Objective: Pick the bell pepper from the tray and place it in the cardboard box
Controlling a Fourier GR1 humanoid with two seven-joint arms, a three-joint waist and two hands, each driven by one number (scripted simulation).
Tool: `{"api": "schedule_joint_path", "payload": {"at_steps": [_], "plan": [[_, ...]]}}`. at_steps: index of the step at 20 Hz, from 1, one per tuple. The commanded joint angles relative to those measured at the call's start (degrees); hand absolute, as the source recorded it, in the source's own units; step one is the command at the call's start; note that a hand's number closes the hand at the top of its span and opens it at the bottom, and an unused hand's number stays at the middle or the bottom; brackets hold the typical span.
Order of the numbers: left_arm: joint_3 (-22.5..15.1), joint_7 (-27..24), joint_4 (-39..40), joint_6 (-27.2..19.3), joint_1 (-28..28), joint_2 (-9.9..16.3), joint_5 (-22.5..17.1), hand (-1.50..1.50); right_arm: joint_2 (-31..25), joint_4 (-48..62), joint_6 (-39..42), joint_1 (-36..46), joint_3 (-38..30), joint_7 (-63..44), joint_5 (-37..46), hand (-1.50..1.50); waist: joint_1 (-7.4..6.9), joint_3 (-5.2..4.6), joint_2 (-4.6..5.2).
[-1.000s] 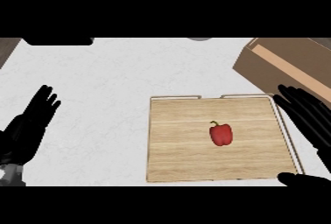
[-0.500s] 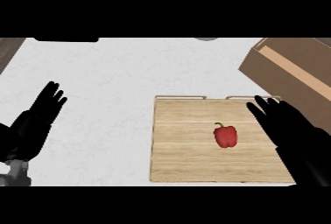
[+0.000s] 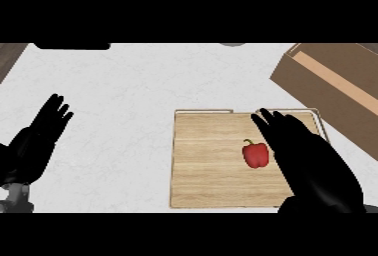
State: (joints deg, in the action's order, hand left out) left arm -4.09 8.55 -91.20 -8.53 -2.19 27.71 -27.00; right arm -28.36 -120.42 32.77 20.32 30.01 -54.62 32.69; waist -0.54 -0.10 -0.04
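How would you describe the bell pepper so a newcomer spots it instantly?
Find the wooden tray on the white counter, down and left of the cardboard box. The bell pepper lies at about the tray's middle, beside the open right hand. It is the only red thing there, small, with a green stem.

On my screen I log a white, faintly mottled counter top (image 3: 148, 100) filling most of the view. At the far edge I note a dark flat shape (image 3: 72, 46), cut off by the frame, too little showing to name. Also at the far edge, right of centre, I note a small grey rounded object (image 3: 232, 44), only partly in view. At the far left corner I record a brown strip (image 3: 10, 55) bordering the counter.
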Motion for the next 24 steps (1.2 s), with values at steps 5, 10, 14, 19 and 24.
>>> {"api": "schedule_joint_path", "payload": {"at_steps": [5, 10, 14, 19, 24], "plan": [[0.86, -3.85, 2.75, 2.75, 1.98, -2.09, 2.29, 0.00, 2.91, 2.69, 8.08, 1.03, -1.59, -6.84, 0.29, -1.50, 0.56, 0.04, 0.00], [3.20, 0.15, 1.32, 2.71, 0.64, -3.08, 2.55, 0.00, 4.65, 2.98, 7.51, -1.81, -2.22, -1.22, 4.94, -1.50, 0.54, 0.09, -0.01], [4.28, 1.71, 1.04, 3.18, -0.59, -3.71, 4.34, 0.00, 7.48, 7.52, 4.59, -2.26, 0.00, 4.01, 11.52, -1.50, 0.42, 0.10, 0.03], [3.69, 0.53, -2.80, 3.33, 3.72, -6.36, 5.62, 0.00, 10.82, 7.04, 4.84, -3.09, 4.05, 2.59, 17.19, -1.50, 0.34, 0.10, -0.03], [5.85, 2.94, -2.35, 4.94, 2.58, -6.01, 5.88, 0.00, 11.59, 8.80, 10.65, -0.80, -1.99, 4.07, 16.47, -1.50, 0.44, 0.09, 0.00]]}}
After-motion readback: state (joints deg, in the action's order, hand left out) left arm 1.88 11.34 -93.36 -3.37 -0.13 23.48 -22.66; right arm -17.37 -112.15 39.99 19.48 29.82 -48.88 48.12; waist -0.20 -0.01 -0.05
